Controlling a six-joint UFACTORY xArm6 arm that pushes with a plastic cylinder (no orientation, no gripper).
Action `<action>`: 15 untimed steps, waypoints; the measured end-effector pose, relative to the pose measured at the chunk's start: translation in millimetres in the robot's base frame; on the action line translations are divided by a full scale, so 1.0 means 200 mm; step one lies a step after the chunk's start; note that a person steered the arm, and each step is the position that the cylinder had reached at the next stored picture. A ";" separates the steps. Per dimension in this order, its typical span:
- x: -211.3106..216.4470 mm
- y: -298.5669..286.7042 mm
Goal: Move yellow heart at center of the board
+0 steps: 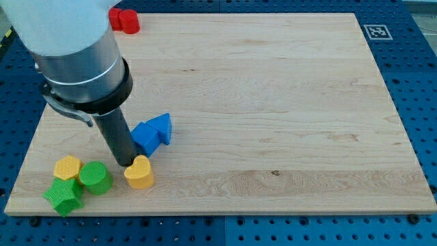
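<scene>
Camera view shows a wooden worktop [287, 102] with small blocks bunched near the bottom left corner. Going from the view's left: a green star block [63, 197] and a yellow block [67, 167] with flat sides sit left of my tip. Next comes a green round block [95, 178], just left of my tip. My tip [127, 164] is the end of a dark rod. It has no fingers, so nothing can be clenched or let go; it only pushes. The yellow heart [139, 172] sits right by my tip, on its right and a bit lower, touching or almost touching. Blue blocks [151, 132] lie just above and to the right. A red block [125, 20] is far up at the top.

To do this well, I think my tip should stay behind the heart and push slowly toward the middle, passing below the blue blocks.
</scene>
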State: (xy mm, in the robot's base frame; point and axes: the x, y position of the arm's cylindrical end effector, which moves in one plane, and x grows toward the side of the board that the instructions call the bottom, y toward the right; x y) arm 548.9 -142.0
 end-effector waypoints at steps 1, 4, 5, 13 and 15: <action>0.00 0.00; 0.18 0.02; 0.28 0.02; 0.18 0.37; 0.17 0.37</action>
State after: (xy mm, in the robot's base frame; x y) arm 582.4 -67.3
